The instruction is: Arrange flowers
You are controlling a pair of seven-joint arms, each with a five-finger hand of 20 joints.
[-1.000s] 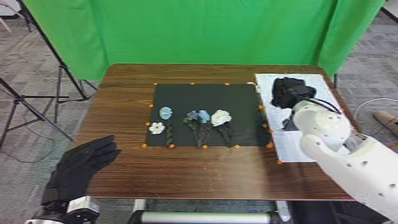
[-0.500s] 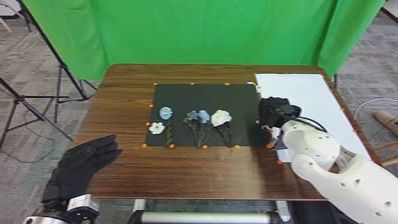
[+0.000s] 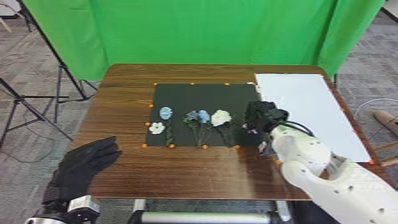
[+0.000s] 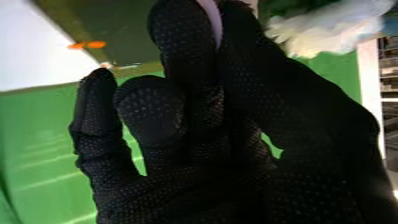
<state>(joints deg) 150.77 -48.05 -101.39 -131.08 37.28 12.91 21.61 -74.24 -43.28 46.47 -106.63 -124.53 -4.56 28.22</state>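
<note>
Black-gloved right hand (image 3: 263, 116) moves left off white rectangular sheet (image 3: 306, 100) to right side of flat black mat (image 3: 195, 97), pinching slim pale-lilac piece (image 4: 214, 21) beside ruffled white flower (image 3: 221, 118); best lowered slowly, clear of that bloom, before easing the pinch

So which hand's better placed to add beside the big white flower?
Right, likely: right hand, pinching something lilac, is beside the big white flower; left hand near the left edge of the table.
</note>
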